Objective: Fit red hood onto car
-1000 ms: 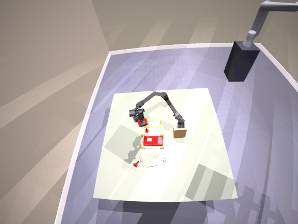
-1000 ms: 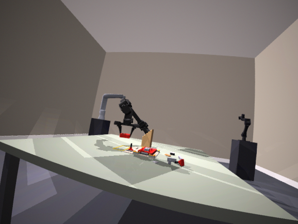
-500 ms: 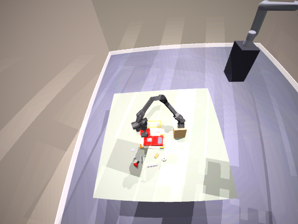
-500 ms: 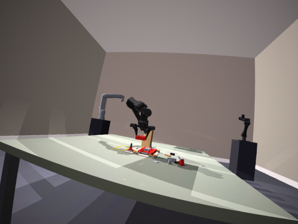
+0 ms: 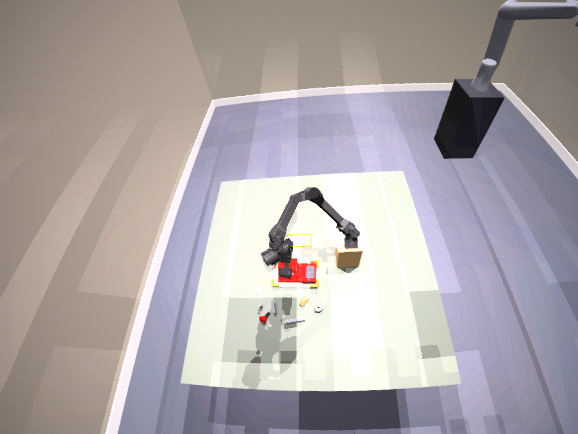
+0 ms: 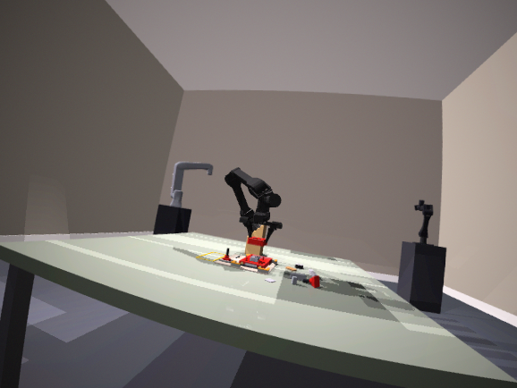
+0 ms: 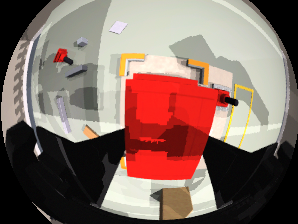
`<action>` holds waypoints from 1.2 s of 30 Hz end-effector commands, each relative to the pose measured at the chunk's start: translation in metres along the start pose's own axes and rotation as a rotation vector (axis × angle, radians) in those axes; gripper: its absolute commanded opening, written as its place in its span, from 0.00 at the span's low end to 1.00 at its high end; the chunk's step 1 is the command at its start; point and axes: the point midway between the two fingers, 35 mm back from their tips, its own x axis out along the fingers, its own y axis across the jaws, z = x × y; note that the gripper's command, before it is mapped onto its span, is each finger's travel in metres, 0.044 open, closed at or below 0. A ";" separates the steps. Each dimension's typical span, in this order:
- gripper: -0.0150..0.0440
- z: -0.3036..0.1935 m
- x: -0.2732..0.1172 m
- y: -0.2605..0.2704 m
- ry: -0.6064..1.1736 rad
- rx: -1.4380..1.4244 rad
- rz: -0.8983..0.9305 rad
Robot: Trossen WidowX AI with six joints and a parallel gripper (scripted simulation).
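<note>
My gripper (image 5: pixel 285 273) (image 6: pixel 258 241) (image 7: pixel 166 136) is shut on the red hood (image 6: pixel 257 241) (image 7: pixel 162 120), one finger at each side. The hood's flat roof faces the wrist camera, and the exterior view shows it roughly level, a short way above the car. The red chassis (image 5: pixel 302 280) (image 6: pixel 247 260) sits in the jig (image 6: pixel 257 269) (image 7: pixel 132 57) below. The grey engine block (image 6: pixel 255 258) shows on the deck in the exterior view. The hood hides the deck in the wrist view. The pegs and corner holes cannot be made out.
A wooden block (image 5: pixel 348 257) (image 7: pixel 175 203) stands by the arm's base. A red part with a black knob (image 6: pixel 227 257) (image 7: pixel 223 99) stands beside the jig, near a yellow outline (image 5: pixel 311 240). Another red-and-black part (image 5: pixel 263 319) (image 6: pixel 315 281), an orange piece (image 5: pixel 304 301) and several grey parts lie on the other side.
</note>
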 end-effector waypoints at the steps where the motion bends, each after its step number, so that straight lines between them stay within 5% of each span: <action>1: 0.25 -0.001 0.009 -0.001 0.003 0.008 -0.003; 9: 0.25 -0.001 0.048 0.000 0.001 0.010 -0.004; 36: 0.25 -0.001 0.050 0.000 0.004 0.009 -0.007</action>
